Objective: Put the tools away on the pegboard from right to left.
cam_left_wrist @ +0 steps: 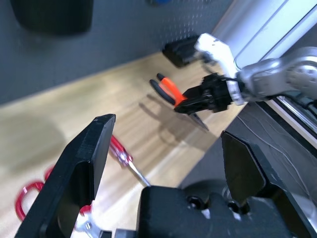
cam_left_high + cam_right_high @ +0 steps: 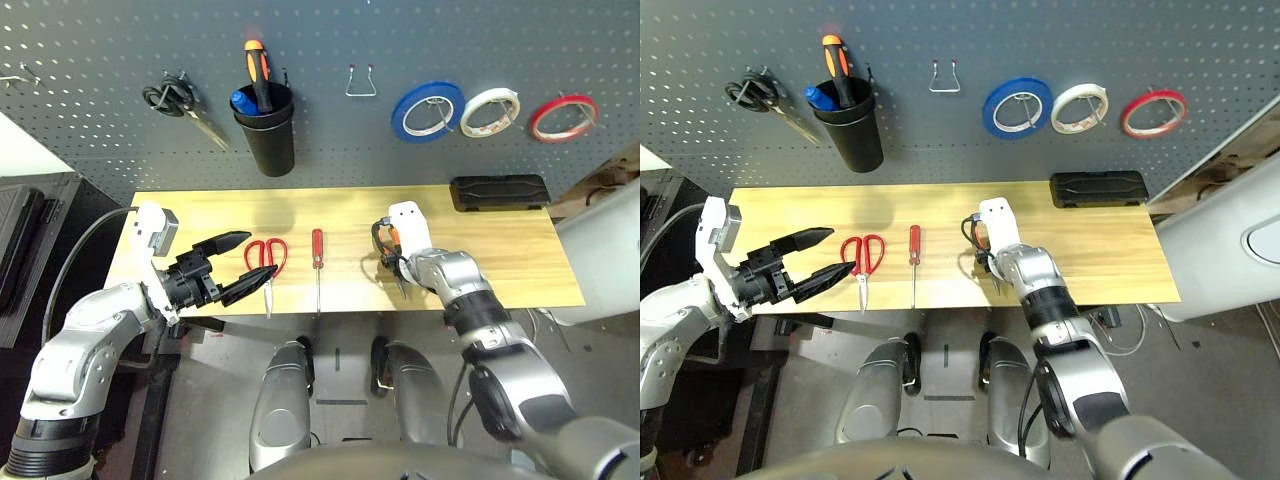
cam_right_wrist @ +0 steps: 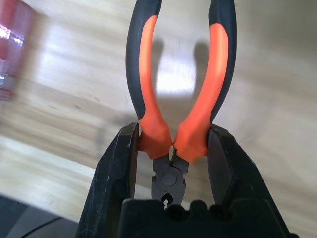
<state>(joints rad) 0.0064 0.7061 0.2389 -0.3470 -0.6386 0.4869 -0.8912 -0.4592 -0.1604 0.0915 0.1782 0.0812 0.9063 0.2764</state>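
Note:
My right gripper (image 3: 173,136) is shut on the orange-handled pliers (image 3: 147,79), gripping the handles just above the joint, low over the wooden table (image 2: 500,260). The same pliers (image 2: 385,240) sit right of the table's middle. The red-handled screwdriver (image 2: 318,262) lies at the centre, with the red-handled scissors (image 2: 266,256) to its left. My left gripper (image 2: 255,258) stands open in the air, well above the table, holding nothing. The thin red tape ring (image 2: 563,117) hangs at the far right of the pegboard (image 2: 330,140).
On the pegboard hang a blue tape roll (image 2: 428,108), a white tape roll (image 2: 489,110), a bare hook (image 2: 361,82), a black cup (image 2: 265,130) holding tools, and black-handled scissors (image 2: 180,105). A black case (image 2: 499,191) lies at the table's back right.

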